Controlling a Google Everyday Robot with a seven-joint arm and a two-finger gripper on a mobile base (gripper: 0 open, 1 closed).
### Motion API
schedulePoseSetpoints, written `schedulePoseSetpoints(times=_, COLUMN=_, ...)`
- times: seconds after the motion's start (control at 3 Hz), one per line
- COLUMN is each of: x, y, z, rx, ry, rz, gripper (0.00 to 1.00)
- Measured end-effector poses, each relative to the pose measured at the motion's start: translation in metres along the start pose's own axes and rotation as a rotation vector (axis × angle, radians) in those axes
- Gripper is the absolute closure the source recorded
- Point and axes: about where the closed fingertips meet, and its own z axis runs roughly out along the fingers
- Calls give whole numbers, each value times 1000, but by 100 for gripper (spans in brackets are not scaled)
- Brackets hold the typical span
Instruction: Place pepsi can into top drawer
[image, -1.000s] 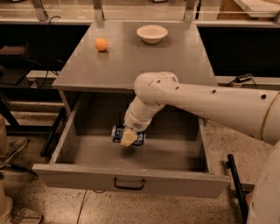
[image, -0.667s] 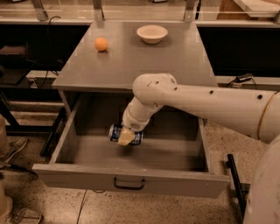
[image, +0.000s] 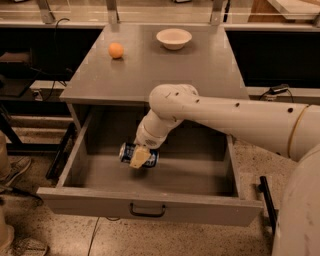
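Observation:
The top drawer (image: 150, 205) is pulled open below the grey table top, with a dark handle at the centre of its front panel. The pepsi can (image: 131, 152) is blue with silver ends and lies on its side inside the drawer, at its left middle. My gripper (image: 140, 156) reaches down into the drawer from the right on the white arm and is opening at the can, with one tan fingertip (image: 140, 157) across the can's front. I cannot tell whether the can touches the drawer floor.
An orange ball (image: 116, 50) and a white bowl (image: 174, 38) sit on the grey table top (image: 200, 70) behind the drawer. The arm's white bulk fills the right side. Dark shelving and cables lie at the left, a shoe at the lower left.
The gripper and the can have shifted slightly left inside the drawer. The drawer, ball and bowl have not moved.

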Motion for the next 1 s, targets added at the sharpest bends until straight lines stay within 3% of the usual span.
schedulePoseSetpoints(times=0.33, x=-1, y=1, z=-2, rx=3, ry=-1, rz=-2, gripper=0)
schedulePoseSetpoints(times=0.67, x=14, y=16, z=-20, rx=23, ry=24, rz=40, gripper=0)
schedulePoseSetpoints(times=1.0, x=46, y=45, z=-55, rx=47, ry=71, rz=119, gripper=0)
